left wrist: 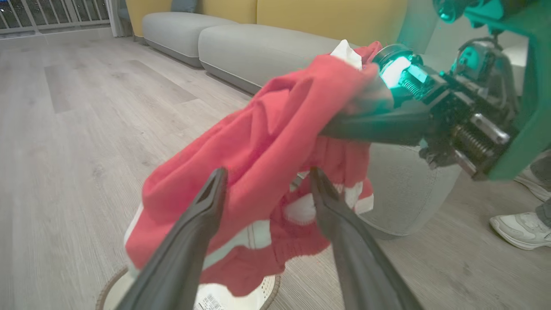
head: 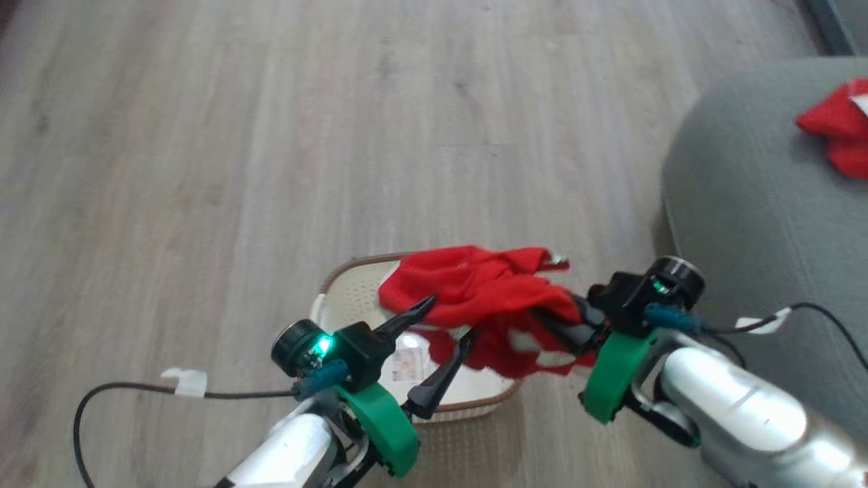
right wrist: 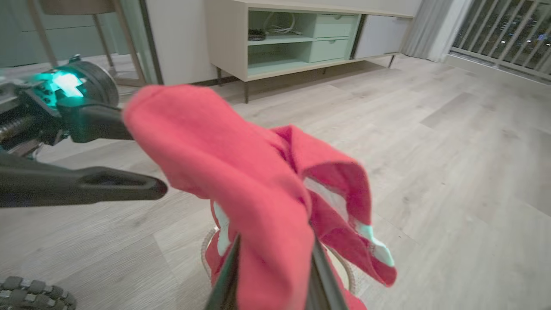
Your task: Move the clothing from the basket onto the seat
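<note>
1. Floor (head: 271,135): pale wood-look planks. Everything else stands on it.
2. Seat (head: 746,203): grey, upholstered, with a rounded corner. It is at the right of the head view, near the basket but not touching it.
3. Red garment (head: 488,285): bunched and lifted, with white panels on its lower part. It hangs over the right half of the basket and is not on the seat. The right wrist view shows the lowest folds at about rim level. Whether they touch the rim cannot be confirmed, because the cloth hides it.
4. Basket (head: 349,291): cream, with perforated walls and a brown rim. It stands on the floor between the two arms.
5. Right gripper (head: 556,322): the fingers are pressed onto a fold of the red garment and pinch it. The right wrist view shows cloth gripped between both fingers.
6. Left gripper (head: 449,318): the fingers are spread wide and pinch nothing. The tips sit at the left edge of the red garment, one on each side of a hanging fold.
7. Second red piece (head: 837,129): lies on the seat at the right edge of the head view and is partly cut off.
8. Shoe (left wrist: 521,230): white, worn by a person, on the floor beside the seat.
9. Sticker (head: 410,362): lies flat on the basket floor.
</note>
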Robot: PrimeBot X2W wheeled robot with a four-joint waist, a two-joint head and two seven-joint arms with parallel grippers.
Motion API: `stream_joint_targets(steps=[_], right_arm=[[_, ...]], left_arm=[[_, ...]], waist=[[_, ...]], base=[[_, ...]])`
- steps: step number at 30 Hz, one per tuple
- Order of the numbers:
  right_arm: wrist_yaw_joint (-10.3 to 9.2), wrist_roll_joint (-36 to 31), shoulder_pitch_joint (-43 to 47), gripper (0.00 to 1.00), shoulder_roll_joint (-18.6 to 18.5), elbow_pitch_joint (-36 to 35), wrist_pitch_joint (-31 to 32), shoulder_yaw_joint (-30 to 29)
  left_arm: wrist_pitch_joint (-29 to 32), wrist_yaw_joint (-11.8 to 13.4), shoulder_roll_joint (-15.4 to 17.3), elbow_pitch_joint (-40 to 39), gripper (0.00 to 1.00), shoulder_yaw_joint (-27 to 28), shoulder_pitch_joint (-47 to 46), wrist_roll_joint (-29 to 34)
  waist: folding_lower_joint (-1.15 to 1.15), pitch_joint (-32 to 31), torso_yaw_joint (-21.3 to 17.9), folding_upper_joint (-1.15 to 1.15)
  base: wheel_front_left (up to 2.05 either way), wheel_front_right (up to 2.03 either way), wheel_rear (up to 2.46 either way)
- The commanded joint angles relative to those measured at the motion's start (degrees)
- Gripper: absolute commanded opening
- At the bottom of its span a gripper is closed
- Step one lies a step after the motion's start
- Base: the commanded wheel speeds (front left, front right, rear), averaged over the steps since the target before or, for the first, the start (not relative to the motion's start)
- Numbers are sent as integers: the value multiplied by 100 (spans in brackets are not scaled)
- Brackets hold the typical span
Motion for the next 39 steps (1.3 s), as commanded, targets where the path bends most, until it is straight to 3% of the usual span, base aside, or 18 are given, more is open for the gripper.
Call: stream_joint_targets(steps=[1, 14, 18, 23, 32, 39], right_arm=[[-2, -16, -34, 0, -103, -172, -22, -168], [-2, -332, 270, 0, -209, -385, -22, -1103], [-2, -401, 348, 0, -211, -416, -22, -1304], [-2, -455, 407, 0, -197, -418, -22, -1541], [-2, -429, 108, 0, -208, -277, -22, -2995], [-2, -410, -877, 0, -365, 249, -22, -4406]], left_arm=[[-82, 35, 16, -99, 100, 260, -210, -29], [-192, -52, -446, 35, 100, 273, -346, 194], [-193, -79, -459, 70, 100, 268, -368, 261], [-193, -96, -451, 77, 100, 287, -421, 307], [-194, -111, -507, 65, 100, 343, -669, 391], [-194, -115, -540, 31, 100, 521, -870, 488]], waist=[[0, 140, -341, 0], [0, 577, -1694, 0], [0, 657, -1851, 0], [0, 744, -1887, 0], [0, 1393, -1596, 0], [0, 2346, -1264, 0]], base=[[0, 0, 0], [0, 0, 0], [0, 0, 0], [0, 0, 0], [0, 0, 0], [0, 0, 0]])
